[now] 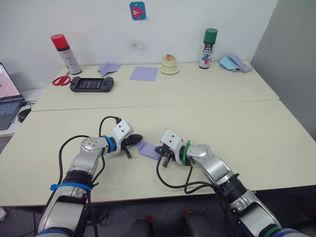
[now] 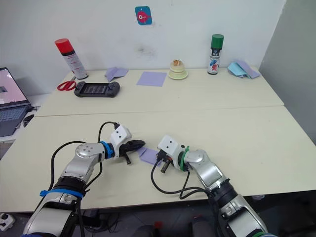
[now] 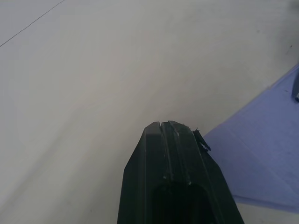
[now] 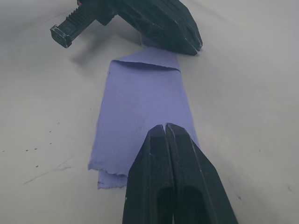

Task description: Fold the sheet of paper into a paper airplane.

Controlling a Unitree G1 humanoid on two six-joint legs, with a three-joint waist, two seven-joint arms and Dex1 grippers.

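Folded lavender sheet of paper (image 4: 140,116) lies flat on the pale surface (image 1: 247,128) between the two grippers. Both pairs of fingers are pressed together, holding nothing: the right gripper (image 4: 166,128) rests on the sheet's near end, the left gripper (image 3: 168,125) at its far edge.
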